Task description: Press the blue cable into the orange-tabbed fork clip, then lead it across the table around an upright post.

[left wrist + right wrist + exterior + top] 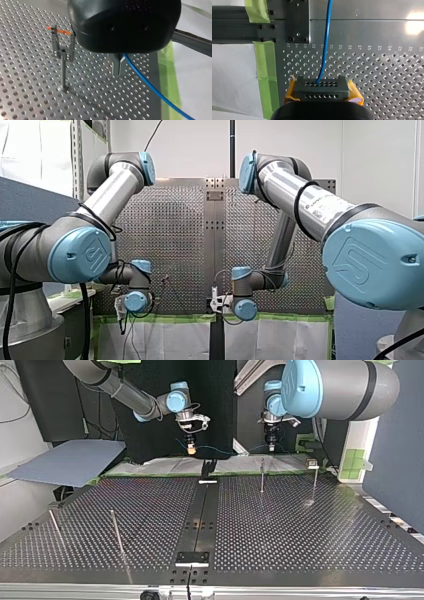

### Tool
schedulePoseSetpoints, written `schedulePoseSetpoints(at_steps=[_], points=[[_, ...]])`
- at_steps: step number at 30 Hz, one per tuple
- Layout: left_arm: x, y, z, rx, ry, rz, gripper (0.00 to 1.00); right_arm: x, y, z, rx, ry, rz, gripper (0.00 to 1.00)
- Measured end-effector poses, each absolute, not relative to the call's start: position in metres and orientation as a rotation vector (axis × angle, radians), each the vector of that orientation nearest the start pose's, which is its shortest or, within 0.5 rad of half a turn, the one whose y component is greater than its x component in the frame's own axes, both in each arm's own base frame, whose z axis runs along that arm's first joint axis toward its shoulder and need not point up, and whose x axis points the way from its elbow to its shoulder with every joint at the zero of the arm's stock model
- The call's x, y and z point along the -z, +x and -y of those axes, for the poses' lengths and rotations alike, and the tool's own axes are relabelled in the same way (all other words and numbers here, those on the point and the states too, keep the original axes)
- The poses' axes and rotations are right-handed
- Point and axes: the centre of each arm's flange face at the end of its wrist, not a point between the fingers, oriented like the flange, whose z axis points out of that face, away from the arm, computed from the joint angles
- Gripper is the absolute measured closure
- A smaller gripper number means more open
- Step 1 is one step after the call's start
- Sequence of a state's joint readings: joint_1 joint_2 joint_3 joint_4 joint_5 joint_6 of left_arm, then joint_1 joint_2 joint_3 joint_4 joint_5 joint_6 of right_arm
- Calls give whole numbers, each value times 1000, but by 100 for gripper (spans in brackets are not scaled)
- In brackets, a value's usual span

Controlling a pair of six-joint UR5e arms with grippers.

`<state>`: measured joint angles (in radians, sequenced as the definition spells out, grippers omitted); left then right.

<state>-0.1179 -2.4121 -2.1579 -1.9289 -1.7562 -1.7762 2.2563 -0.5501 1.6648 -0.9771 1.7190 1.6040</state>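
Pincer of my left arm (pixel 119 67): its two metal fingers are closed tight on the blue cable (pixel 150 87), which slopes away from them toward the green-taped edge (pixel 168 82) of the surface (pixel 30 95). My right pincer (pixel 322 86), with yellow pads, grips a grey block with holes, out of which comes the cable, which runs straight ahead of it over the perforated plate. Both pincers hang above the surface's edge on the arms' side, with the cable strung between them in the air.

Just beside my left pincer stands the fork clip (pixel 63 48), two grey prongs on a thin stem, with an orange tab (pixel 60 31) across the top. The cable is not yet in it. An upright post (pixel 261 474) stands near the same edge.

To seat the cable well, it likely needs to stay taut between both pincers, line up with the gap between the prongs, then go straight down, without nudging the slim stem sideways.

Small numbers are printed along the first row of holes, too faint to read surely. The arms' blue joint caps carry an embossed logo.
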Motion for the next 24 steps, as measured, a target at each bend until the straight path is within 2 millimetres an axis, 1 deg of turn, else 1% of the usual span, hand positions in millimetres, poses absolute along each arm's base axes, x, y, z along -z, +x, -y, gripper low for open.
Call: schedulePoseSetpoints(at_steps=[2,6,8,16,24], points=[[57,434,168,83,-197,-1751,100,79,485,405,-1508,1715,988,100],[44,442,171,111,-176,-1702,100,78,487,408,-1504,1720,989,100],[41,444,171,115,-174,-1699,100,77,487,408,-1504,1721,989,100],[39,444,167,103,-199,-1707,100,76,488,410,-1506,1717,989,100],[40,444,167,116,-189,-1720,100,73,490,416,-1515,1705,985,100]])
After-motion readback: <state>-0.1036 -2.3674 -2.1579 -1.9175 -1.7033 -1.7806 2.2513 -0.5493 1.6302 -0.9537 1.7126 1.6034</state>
